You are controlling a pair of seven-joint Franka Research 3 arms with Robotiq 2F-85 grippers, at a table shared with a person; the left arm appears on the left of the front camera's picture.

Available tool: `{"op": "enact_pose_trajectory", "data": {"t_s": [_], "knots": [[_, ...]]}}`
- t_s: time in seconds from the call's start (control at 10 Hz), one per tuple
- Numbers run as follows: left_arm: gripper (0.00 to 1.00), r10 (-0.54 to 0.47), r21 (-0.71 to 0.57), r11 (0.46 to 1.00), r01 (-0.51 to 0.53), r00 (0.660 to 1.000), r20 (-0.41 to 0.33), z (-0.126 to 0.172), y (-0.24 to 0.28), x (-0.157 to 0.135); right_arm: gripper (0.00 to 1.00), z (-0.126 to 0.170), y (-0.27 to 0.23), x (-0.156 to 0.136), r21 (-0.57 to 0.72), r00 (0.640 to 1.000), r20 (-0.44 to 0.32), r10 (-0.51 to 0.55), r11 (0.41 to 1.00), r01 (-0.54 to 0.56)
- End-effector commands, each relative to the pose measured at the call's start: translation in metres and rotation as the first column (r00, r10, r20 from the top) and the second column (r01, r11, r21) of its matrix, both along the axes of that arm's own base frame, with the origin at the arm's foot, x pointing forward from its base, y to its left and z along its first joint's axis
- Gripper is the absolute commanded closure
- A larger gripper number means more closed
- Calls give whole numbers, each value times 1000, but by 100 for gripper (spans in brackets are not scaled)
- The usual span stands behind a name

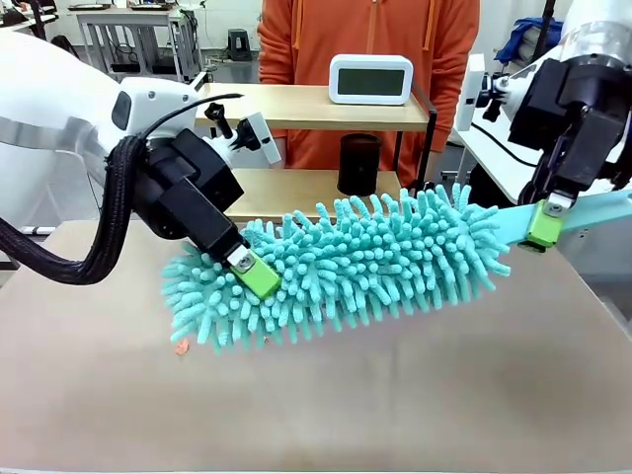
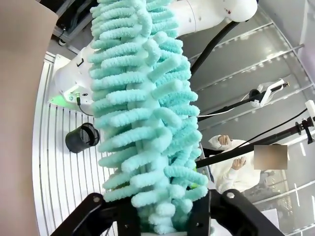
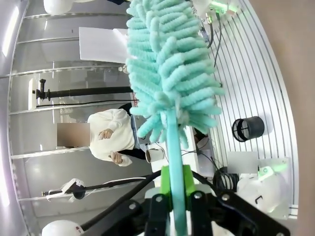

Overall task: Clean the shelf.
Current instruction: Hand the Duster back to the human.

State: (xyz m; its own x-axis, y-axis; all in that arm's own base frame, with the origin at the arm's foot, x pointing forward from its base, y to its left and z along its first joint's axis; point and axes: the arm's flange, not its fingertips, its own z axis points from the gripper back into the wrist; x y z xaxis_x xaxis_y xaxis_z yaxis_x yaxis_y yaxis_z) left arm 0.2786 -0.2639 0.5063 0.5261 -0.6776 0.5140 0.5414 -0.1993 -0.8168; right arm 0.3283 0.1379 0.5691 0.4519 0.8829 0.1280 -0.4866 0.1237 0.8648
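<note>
A fluffy teal duster (image 1: 365,262) hangs level above the tan table (image 1: 395,395), in front of the shelf (image 1: 296,107). My left gripper (image 1: 257,276) is shut on the left end of its fluffy head (image 2: 142,113), whose strands fill the space between my fingers (image 2: 165,221). On the right, the duster's flat teal handle (image 1: 592,209) is clamped in my right gripper (image 1: 541,225). In the right wrist view the handle (image 3: 173,147) runs up from my shut right gripper (image 3: 177,201) to the head (image 3: 167,64). The shelf's two wooden boards stand behind the duster.
A white digital clock (image 1: 370,79) sits on the shelf's top board and a black cup (image 1: 358,163) on the lower one. A person in an orange top (image 1: 370,30) stands behind the shelf. A small orange scrap (image 1: 182,347) lies on the table under the duster's left end.
</note>
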Motion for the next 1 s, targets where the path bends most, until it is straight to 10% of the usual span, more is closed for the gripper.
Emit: {"op": "enact_pose_trajectory", "data": {"t_s": [0.0, 0.4, 0.7, 0.9], "knots": [[96, -5, -17, 1000, 6, 1000, 24, 0, -4, -4, 88, 1, -1, -3, 23, 1000, 2, 5, 1000, -5], [100, 5, -8, 1000, -4, 999, 35, 0, -2, -2, 88, 0, -2, -2, 33, 1000, 13, -10, 999, 9], [100, -2, 16, 1000, 2, 999, 45, -2, 1, 0, 1, -1, -9, 0, 74, 997, -1, -82, 994, 82], [100, -40, 22, 999, 39, 997, 67, -4, 6, -4, 0, -10, -29, 18, 139, 933, -12, -359, 924, 357]]}}
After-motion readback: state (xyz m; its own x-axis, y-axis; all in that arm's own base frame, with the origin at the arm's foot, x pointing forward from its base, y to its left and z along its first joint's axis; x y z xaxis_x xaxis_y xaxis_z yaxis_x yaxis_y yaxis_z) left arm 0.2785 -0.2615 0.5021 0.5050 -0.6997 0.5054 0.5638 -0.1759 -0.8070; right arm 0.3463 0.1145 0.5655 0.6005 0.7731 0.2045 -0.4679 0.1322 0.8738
